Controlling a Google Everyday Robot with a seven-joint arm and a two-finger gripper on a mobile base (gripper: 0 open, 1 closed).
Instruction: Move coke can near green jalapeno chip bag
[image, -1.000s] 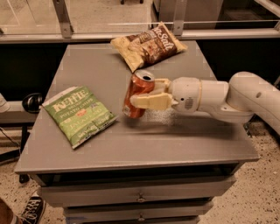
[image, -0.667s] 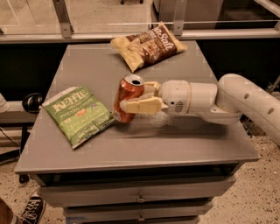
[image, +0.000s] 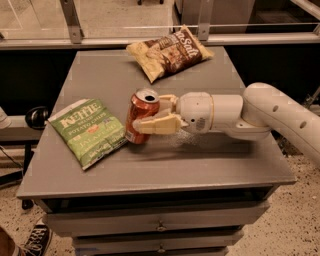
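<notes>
The coke can (image: 140, 114), red-orange with a silver top, stands slightly tilted near the middle of the grey table (image: 165, 165). My gripper (image: 150, 113) reaches in from the right and is shut on the can, one finger in front and one behind. The green jalapeno chip bag (image: 90, 131) lies flat at the table's left, its right edge just beside the can's base.
A yellowish-tan and brown chip bag (image: 169, 52) lies at the table's back centre. My white arm (image: 250, 112) stretches across the right side of the table. Drawers (image: 160, 227) sit below the front edge. A shoe (image: 35, 240) is on the floor at lower left.
My gripper has carried the coke can slightly leftward, to right beside the green bag.
</notes>
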